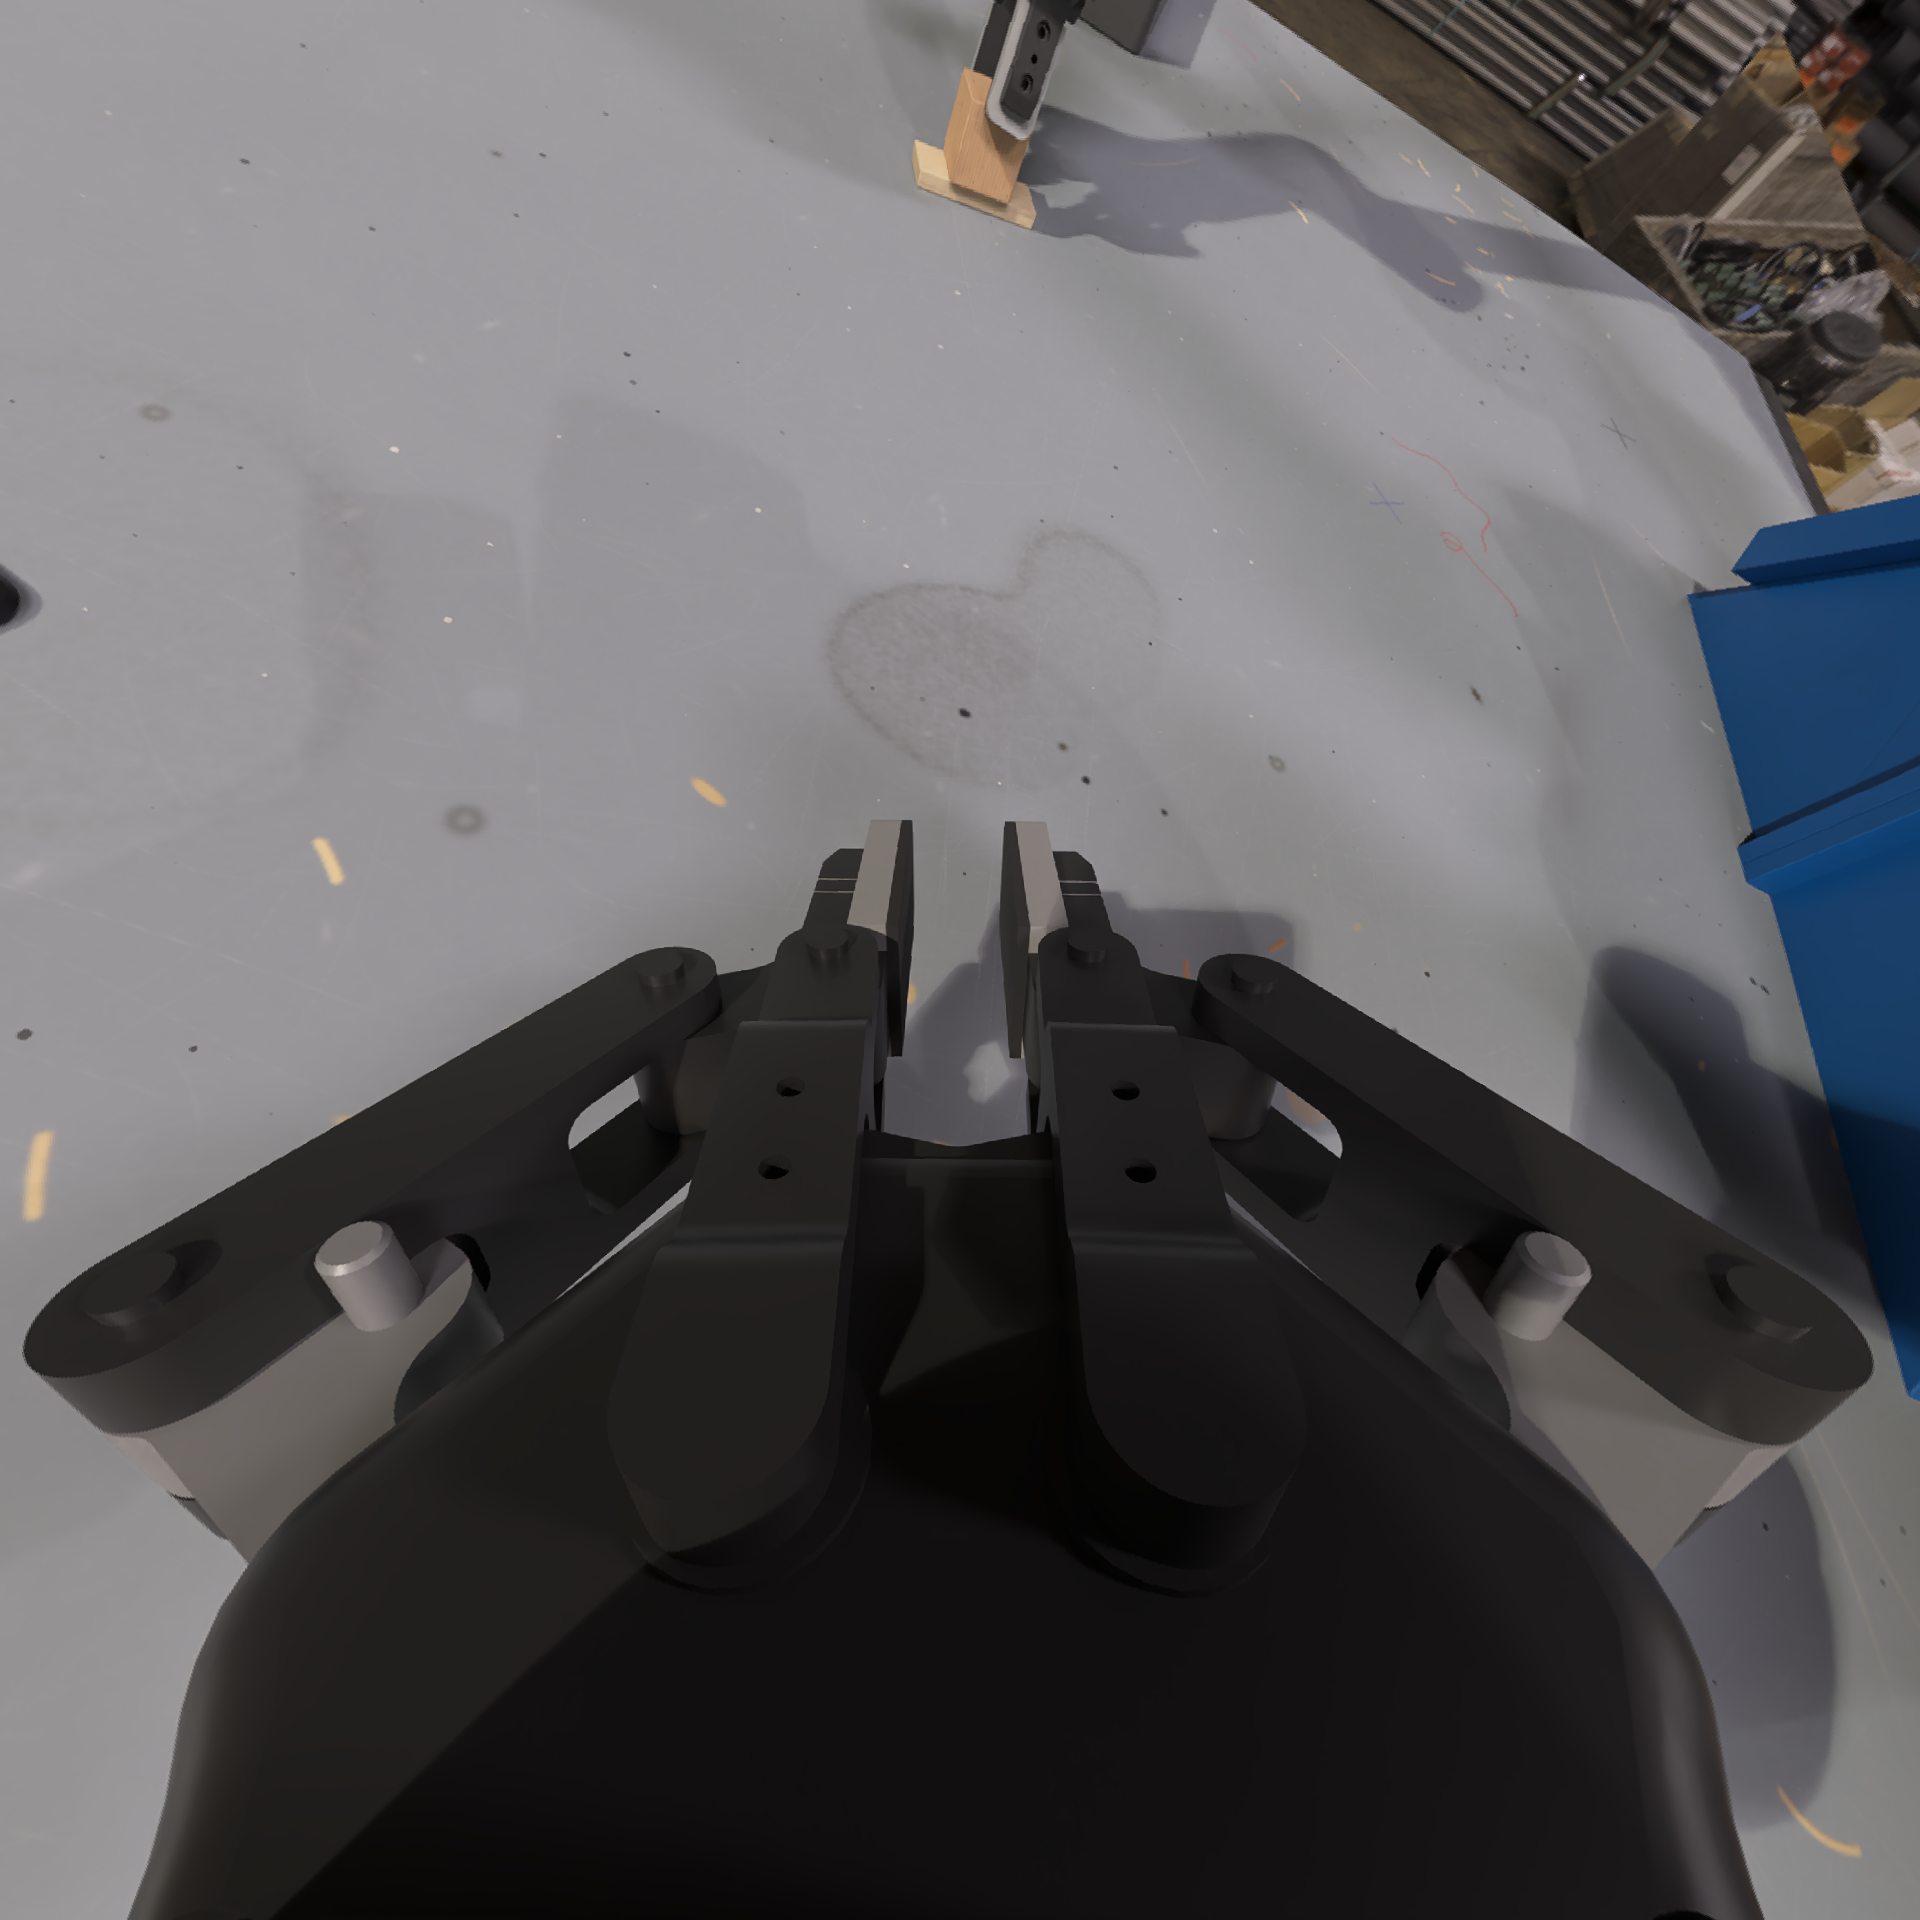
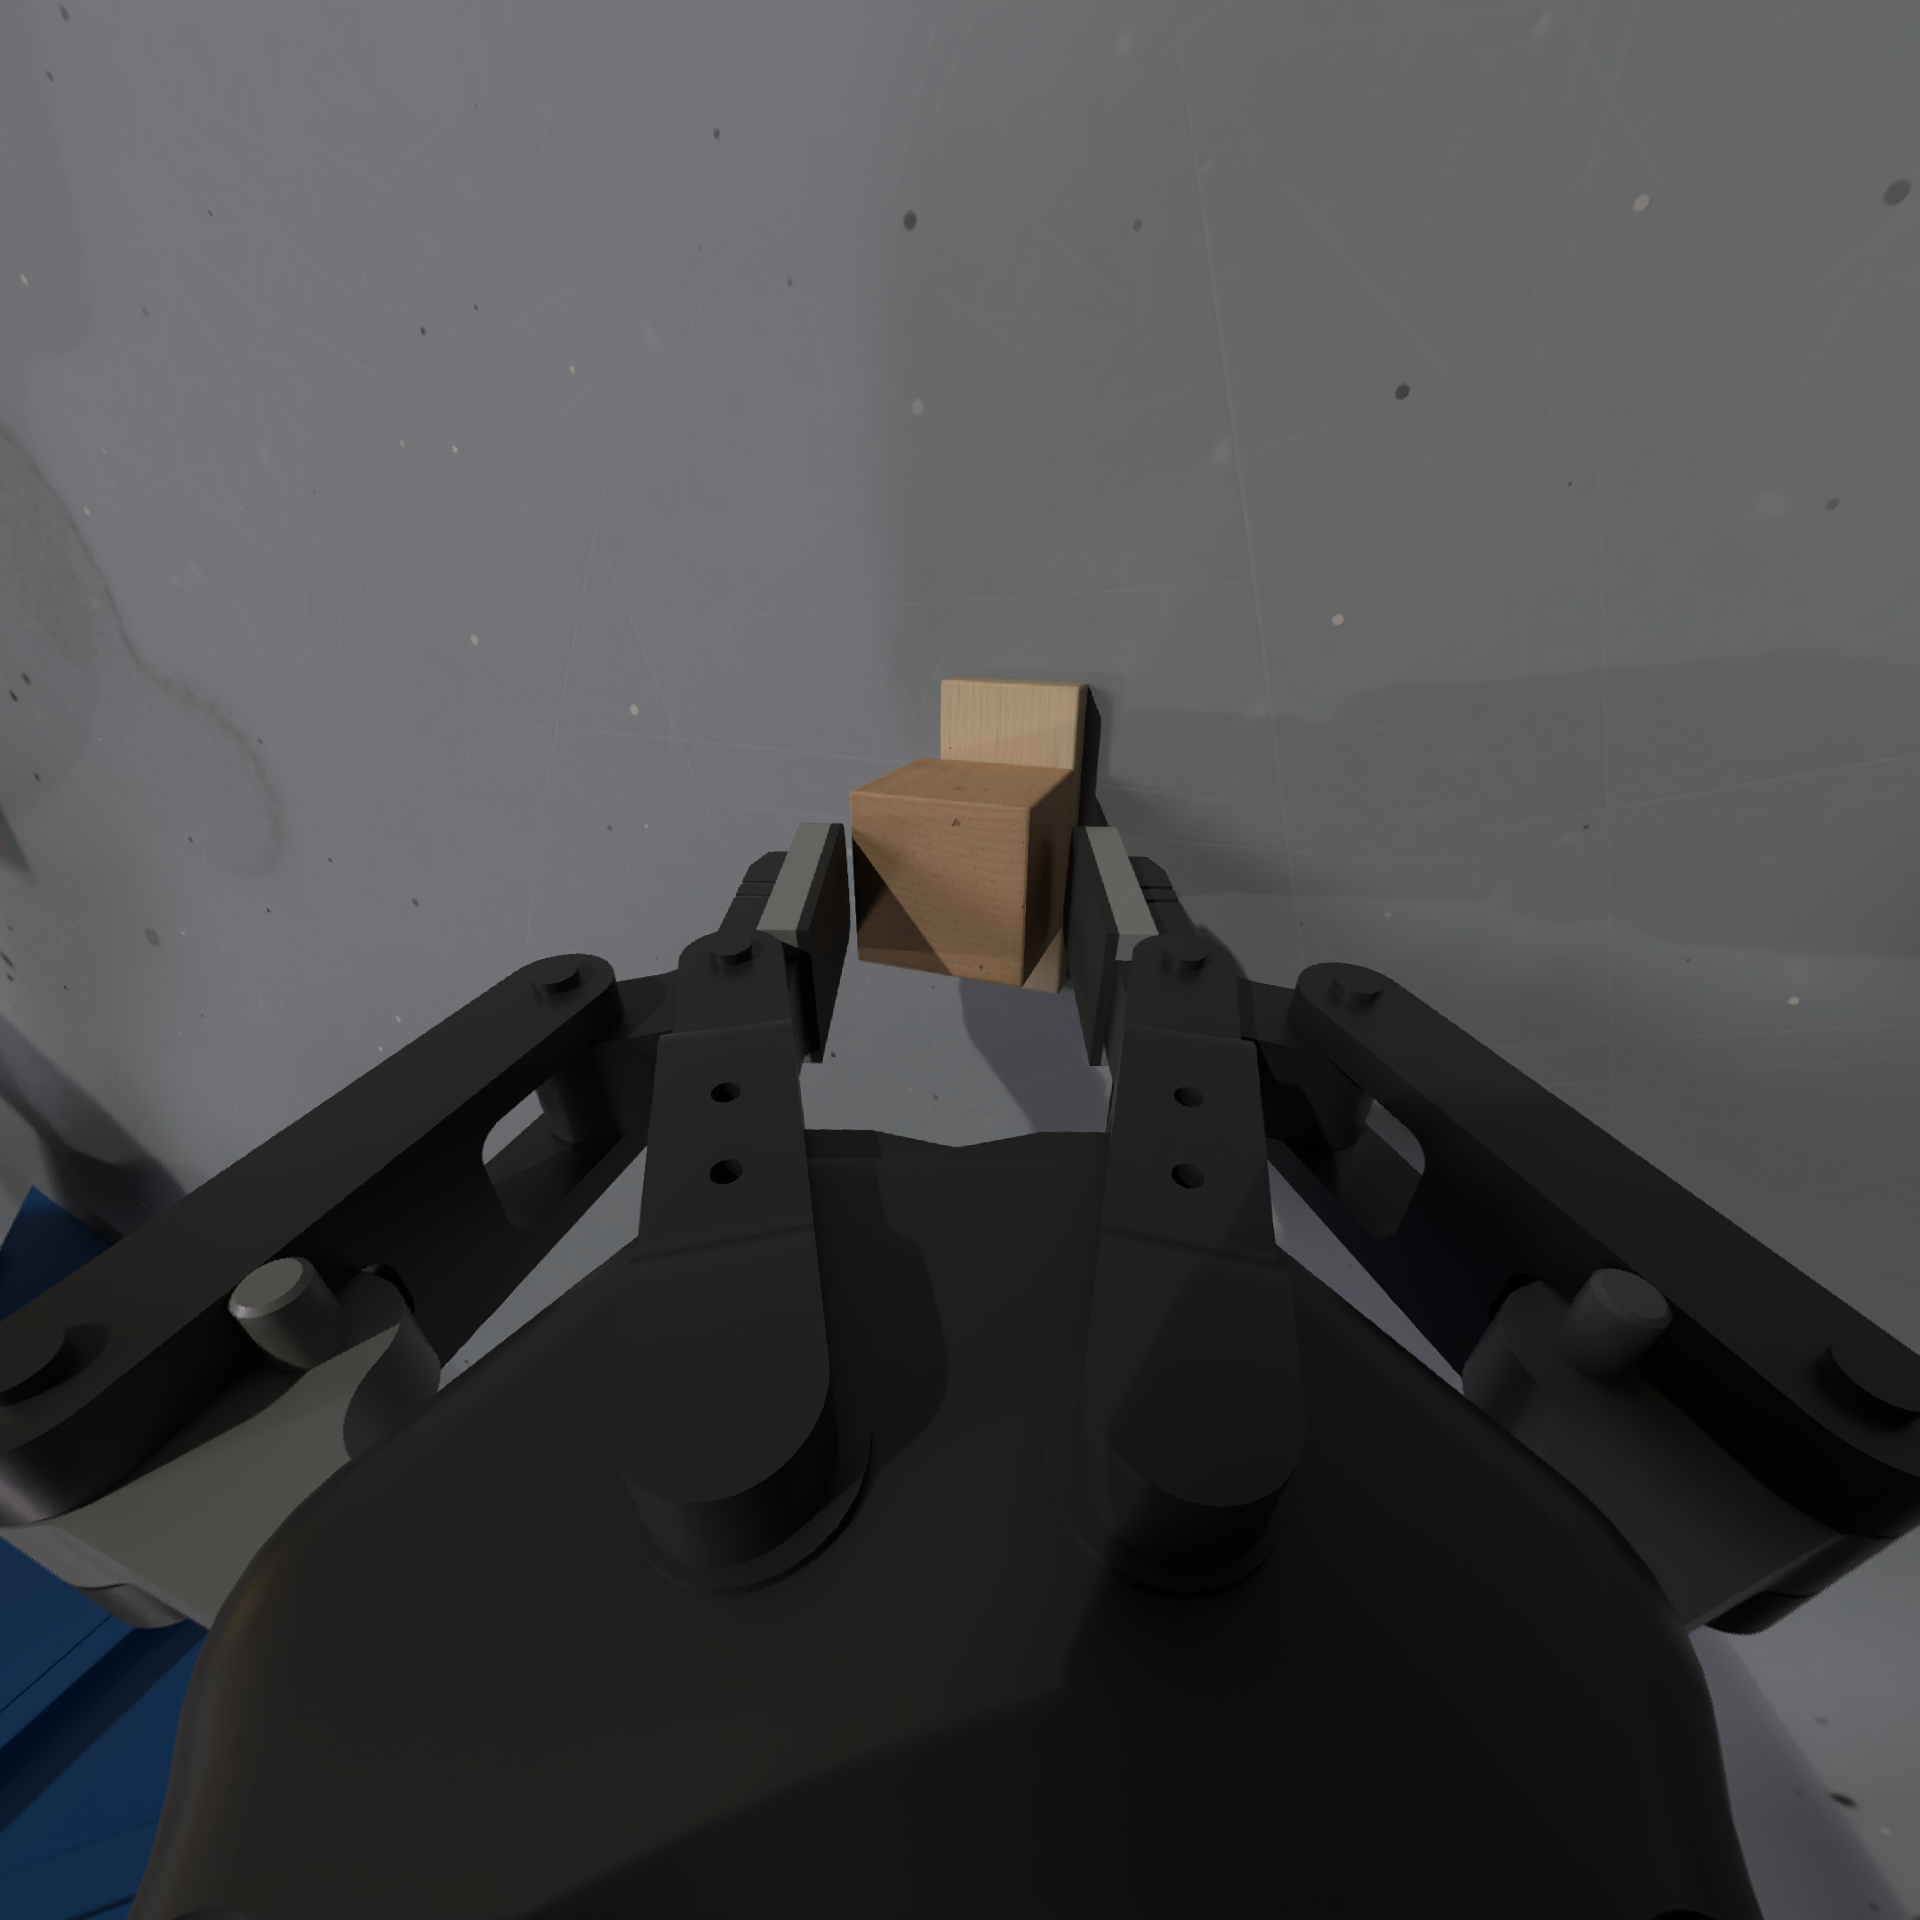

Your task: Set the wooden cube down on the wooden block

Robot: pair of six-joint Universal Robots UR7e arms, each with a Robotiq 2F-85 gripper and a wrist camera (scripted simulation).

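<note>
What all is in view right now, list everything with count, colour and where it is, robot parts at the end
wooden cube: 1, mid-brown, resting on the wooden block, between the right gripper's fingers with a gap visible on each side
wooden block: 1, pale tan, flat on the table under the cube, showing beyond it
table: 1, grey, speckled and stained, under everything
blue bin: 1, blue, at the table's right edge in the left wrist view
clutter of crates and shelving: several, brown and dark, beyond the table's far edge
left gripper: 1, black with grey pads, above bare table, narrowly open, holding nothing
right gripper: 1, black with grey pads, open astride the cube
</note>
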